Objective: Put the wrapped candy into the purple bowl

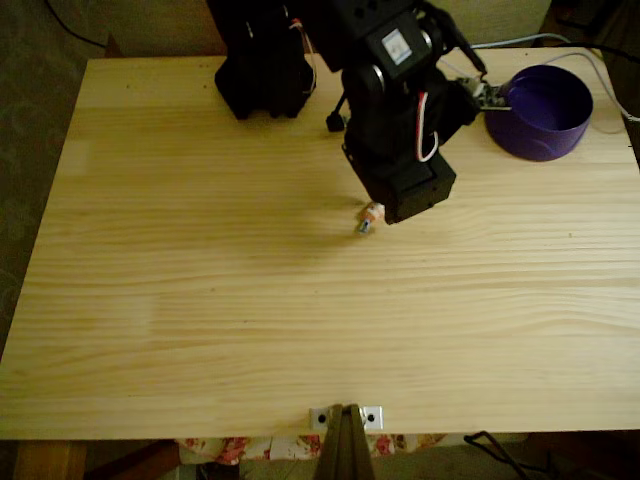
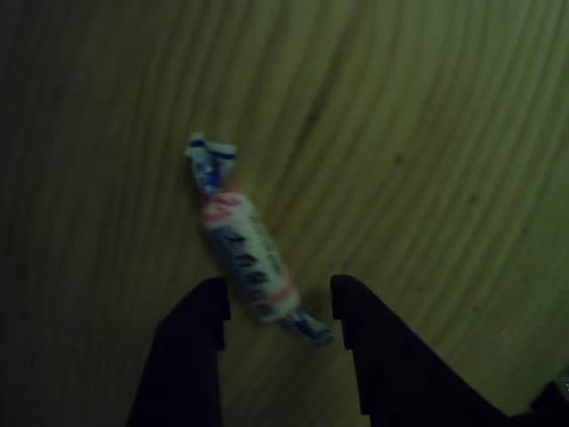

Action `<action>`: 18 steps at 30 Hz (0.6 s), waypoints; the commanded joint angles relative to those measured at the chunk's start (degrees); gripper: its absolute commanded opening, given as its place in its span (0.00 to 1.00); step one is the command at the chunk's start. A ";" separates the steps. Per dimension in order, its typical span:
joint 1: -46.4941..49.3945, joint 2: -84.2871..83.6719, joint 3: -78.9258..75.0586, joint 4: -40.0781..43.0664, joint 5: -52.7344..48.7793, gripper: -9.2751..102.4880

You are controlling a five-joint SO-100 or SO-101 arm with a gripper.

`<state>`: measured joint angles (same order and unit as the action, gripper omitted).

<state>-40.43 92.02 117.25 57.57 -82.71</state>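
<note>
On the pale wooden table [image 1: 200, 300], the wrapped candy [image 2: 246, 250] is lying askew, well apart from the purple bowl [image 1: 540, 125], with only its lower end between the gripper [image 2: 280, 298]'s released jaws, so a closing pinch is risking catching just the twisted end and slipping.

The pale wooden table [image 1: 200, 300] is seen from high above in the fixed view. It is viewed close, looking down, in the other view; the small white-and-orange wrapped candy [image 1: 370, 217] [image 2: 246, 249] is shared by both.
</note>
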 commanded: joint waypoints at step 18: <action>-1.23 -0.97 4.92 -6.77 1.41 0.20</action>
<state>-41.75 91.05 121.64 52.73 -81.04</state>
